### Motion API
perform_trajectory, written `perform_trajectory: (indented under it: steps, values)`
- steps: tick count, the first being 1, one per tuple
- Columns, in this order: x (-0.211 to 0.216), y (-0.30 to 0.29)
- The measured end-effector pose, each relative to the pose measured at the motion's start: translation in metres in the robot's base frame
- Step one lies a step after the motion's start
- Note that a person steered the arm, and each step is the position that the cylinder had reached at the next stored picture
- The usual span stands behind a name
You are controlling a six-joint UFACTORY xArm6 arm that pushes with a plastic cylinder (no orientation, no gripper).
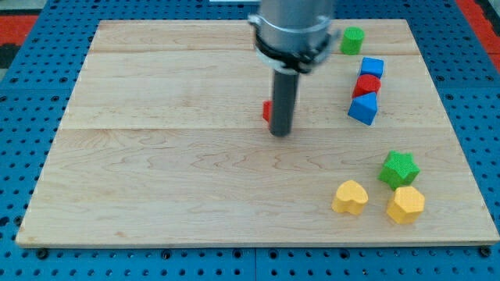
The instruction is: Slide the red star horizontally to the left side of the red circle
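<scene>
A red block (267, 112) shows only as a sliver at the left edge of my rod, near the board's middle; its shape cannot be made out. My tip (280, 133) is moving over the wooden board (156, 156) just below and right of that sliver, touching or nearly touching it. A second red block (367, 84), rounded, sits at the view's right, wedged between a blue cube (373, 67) above it and a blue triangular block (363, 109) below it.
A green block (352, 40) sits near the top right. A green star (399, 168), a yellow heart (350, 197) and a yellow hexagon (405, 204) cluster at the bottom right. The board lies on a blue perforated table (23, 117).
</scene>
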State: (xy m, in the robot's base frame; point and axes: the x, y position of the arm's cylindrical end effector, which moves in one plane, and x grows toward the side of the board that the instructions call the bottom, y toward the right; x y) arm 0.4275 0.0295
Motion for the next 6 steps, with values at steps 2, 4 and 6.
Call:
perform_trajectory:
  steps: [2,4,6]
  values:
    - [-0.086,0.055]
    - [-0.119,-0.062]
    - [-0.091,0.024]
